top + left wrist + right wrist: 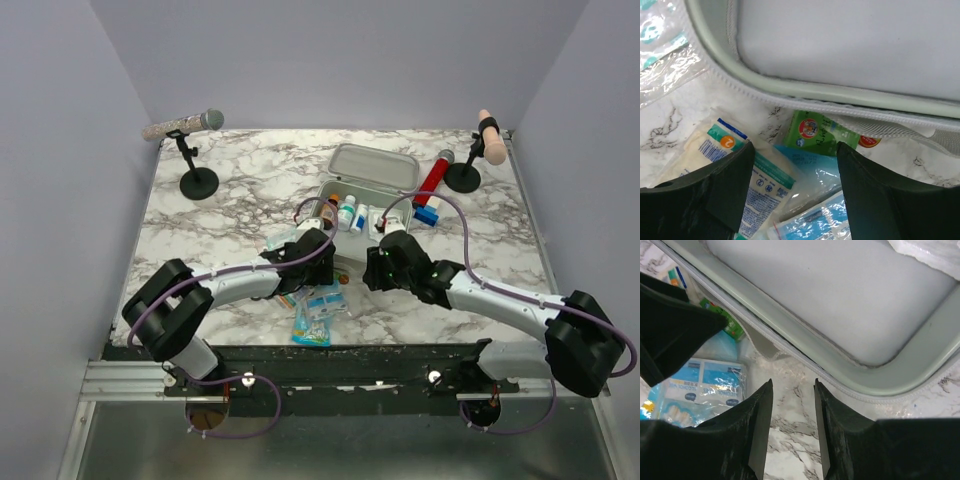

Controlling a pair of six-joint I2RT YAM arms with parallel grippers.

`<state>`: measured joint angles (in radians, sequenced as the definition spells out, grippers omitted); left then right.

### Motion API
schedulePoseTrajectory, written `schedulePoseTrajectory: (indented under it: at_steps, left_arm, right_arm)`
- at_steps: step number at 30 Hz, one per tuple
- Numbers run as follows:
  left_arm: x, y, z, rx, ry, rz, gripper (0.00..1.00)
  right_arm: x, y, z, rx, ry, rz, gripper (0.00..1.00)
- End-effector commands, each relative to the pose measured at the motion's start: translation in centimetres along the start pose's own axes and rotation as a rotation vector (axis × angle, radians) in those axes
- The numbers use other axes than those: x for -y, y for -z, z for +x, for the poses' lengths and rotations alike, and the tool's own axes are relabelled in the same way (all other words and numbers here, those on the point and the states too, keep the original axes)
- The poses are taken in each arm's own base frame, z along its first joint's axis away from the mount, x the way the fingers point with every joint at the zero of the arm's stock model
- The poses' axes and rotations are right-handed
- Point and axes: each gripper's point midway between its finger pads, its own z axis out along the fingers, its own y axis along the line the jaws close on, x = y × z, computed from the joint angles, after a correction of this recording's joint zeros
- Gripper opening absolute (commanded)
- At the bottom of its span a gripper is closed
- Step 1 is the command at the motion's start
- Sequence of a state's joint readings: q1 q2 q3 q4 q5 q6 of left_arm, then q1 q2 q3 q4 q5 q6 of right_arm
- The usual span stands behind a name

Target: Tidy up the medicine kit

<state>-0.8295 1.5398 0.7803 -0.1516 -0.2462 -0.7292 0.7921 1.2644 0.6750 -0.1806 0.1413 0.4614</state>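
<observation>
The medicine kit [373, 165] lies open at the table's middle back, its lid laid flat behind a tray holding small bottles [347, 212]. Its grey-white zippered rim fills the left wrist view [840, 95] and the right wrist view [850, 365]. My left gripper [318, 250] is open and empty at the kit's near edge, just over loose packets: a white sachet [720, 145], a green packet [820, 132] and blue packets [810, 165]. My right gripper [385, 262] is open and empty [793, 385] over bare marble beside the kit's near corner.
A red cylinder [432, 175] and a blue-white box [427, 212] lie right of the kit. Two black stands [198, 180] [463, 175] sit at the back corners. More blue packets [315, 315] lie near the front edge. The left gripper's finger [670, 325] shows in the right wrist view.
</observation>
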Motion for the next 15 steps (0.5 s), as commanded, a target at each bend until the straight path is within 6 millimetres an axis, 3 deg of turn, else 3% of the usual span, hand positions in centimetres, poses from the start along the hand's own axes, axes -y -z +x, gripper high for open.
schedulePoseTrajectory:
  at_steps: [1, 15]
  left_arm:
    - [0.4, -0.8, -0.6, 0.023, -0.050, -0.021, 0.77]
    - [2.5, -1.4, 1.0, 0.023, -0.191, -0.012, 0.84]
  right_arm:
    - [1.1, 0.5, 1.2, -0.020, 0.015, 0.025, 0.47]
    - [1.5, 0.7, 2.5, -0.040, -0.003, 0.027, 0.47]
